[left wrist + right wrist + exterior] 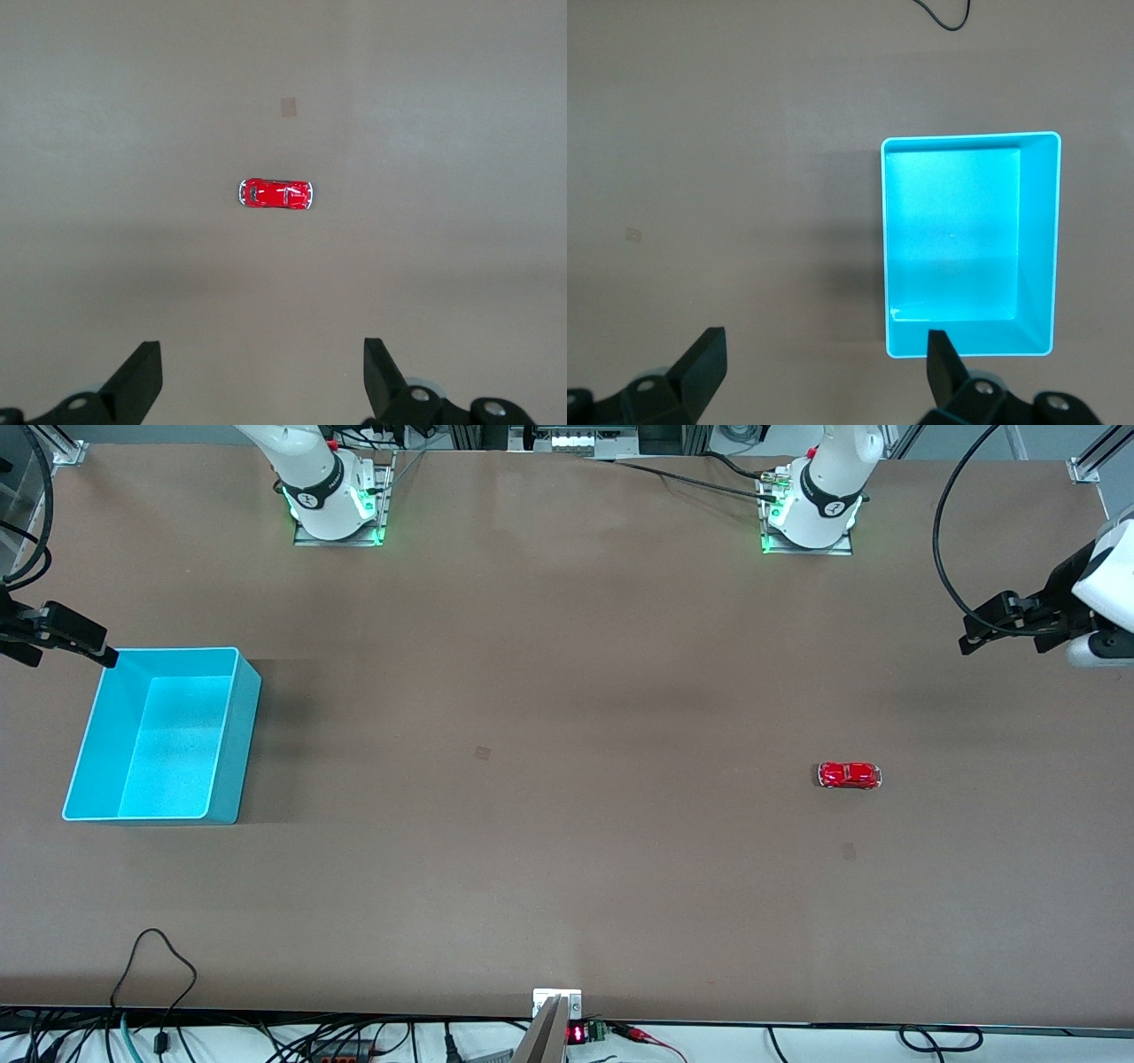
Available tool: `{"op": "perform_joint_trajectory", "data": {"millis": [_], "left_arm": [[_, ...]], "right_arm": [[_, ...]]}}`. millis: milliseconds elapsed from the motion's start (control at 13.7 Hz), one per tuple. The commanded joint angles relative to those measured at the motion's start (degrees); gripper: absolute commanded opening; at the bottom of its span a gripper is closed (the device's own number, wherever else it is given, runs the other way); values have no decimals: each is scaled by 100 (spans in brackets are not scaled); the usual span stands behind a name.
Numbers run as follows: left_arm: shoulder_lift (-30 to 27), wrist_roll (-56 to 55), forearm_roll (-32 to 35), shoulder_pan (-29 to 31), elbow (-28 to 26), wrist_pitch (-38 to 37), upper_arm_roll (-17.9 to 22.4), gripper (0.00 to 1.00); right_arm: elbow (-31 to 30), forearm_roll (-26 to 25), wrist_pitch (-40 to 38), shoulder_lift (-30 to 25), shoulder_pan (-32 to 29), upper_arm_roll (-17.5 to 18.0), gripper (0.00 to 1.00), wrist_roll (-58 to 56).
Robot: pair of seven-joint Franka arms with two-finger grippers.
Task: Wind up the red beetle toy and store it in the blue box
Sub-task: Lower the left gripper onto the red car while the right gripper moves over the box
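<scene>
Since nothing's grabbed yet, we're at step 1: red beetle toy sits on the table w/ left gripper wide open above it, needs to drop down; right gripper waits, fingers apart, by blue box

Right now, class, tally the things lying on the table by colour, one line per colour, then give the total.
Red: 1, the red beetle toy
Blue: 1, the blue box, open-topped with nothing in it
Total: 2
</scene>
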Motion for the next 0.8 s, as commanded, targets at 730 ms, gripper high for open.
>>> {"op": "perform_joint_trajectory", "data": {"millis": [730], "left_arm": [[1164, 4242, 171, -58, -716, 885, -72, 100]], "right_arm": [[-9, 11, 6, 478, -11, -5, 100, 13]]}}
